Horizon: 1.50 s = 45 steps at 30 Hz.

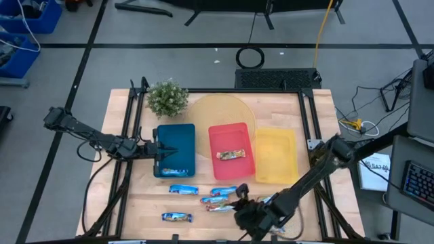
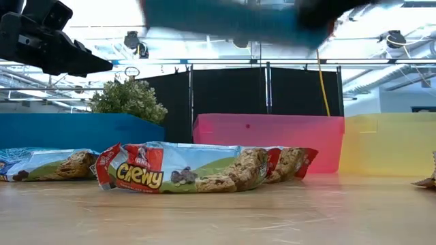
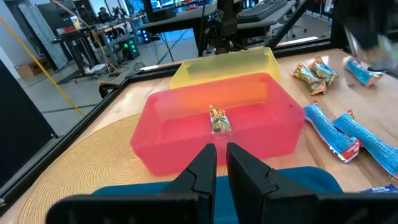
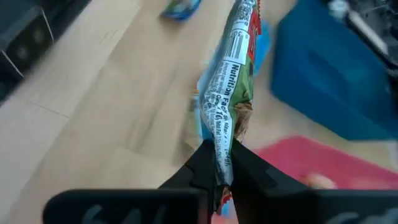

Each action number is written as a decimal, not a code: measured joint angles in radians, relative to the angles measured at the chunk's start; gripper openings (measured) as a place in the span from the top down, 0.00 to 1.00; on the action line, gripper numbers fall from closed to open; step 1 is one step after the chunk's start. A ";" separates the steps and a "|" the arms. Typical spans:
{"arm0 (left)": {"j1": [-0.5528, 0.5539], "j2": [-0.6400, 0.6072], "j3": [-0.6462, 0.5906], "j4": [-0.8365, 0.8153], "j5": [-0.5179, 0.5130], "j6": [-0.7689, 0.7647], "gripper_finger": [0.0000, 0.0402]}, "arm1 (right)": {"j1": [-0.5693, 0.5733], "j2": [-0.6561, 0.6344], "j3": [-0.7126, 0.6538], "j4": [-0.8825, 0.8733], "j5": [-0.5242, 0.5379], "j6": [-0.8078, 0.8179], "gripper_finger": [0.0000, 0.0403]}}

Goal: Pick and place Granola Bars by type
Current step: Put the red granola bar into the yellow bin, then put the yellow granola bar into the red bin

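Observation:
Several blue-and-white Granola Bars (image 1: 218, 200) lie flat on the wooden table near its front edge. One more lies in the red tray (image 1: 215, 135), another in the blue tray (image 1: 178, 137). My right gripper (image 1: 242, 198) hovers over the loose bars, shut on one bar (image 4: 231, 81). That bar shows only as a blue blur (image 2: 231, 20) above the trays in the low view. My left gripper (image 3: 221, 163) hangs shut over the blue tray, with nothing between its fingers. My right gripper pinches one end of the bar's wrapper (image 4: 220, 155) between its two fingers. The bar sticks out ahead of the fingers in line with them, its printed back seam toward the camera. It is lifted clear of the table.
A yellow tray (image 1: 274, 156) stands right of the red one. A small potted plant (image 1: 167, 98) and a round woven mat (image 1: 220, 112) sit at the back. Black frame rails (image 1: 129, 129) run along the table's left and right sides. Bare wood lies at the near left.

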 joint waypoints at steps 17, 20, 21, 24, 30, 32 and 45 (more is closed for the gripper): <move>0.000 0.000 0.000 0.000 0.001 0.019 0.88 | -0.094 -0.523 -0.150 -0.953 -0.134 0.627 0.96; 0.000 0.000 0.000 0.002 0.001 0.004 0.88 | -0.155 -0.553 -0.268 -0.900 -0.224 0.621 0.96; 0.000 0.000 0.000 0.002 0.001 0.003 0.88 | -0.175 -0.557 -0.310 -0.879 -0.261 0.605 0.96; 0.000 0.000 0.000 0.002 0.001 0.003 0.88 | -0.233 -0.560 -0.427 -0.778 -0.319 0.533 0.96; 0.000 0.000 0.000 0.007 0.001 0.005 0.88 | -0.335 -0.560 -0.605 -0.605 -0.460 0.437 0.96; 0.000 0.000 0.000 0.008 0.001 0.015 0.88 | -0.356 -0.561 -0.640 -0.580 -0.482 0.427 0.96; 0.000 0.000 0.000 -0.006 0.001 0.001 0.88 | -0.381 -0.601 -0.528 -0.741 -0.478 0.492 0.63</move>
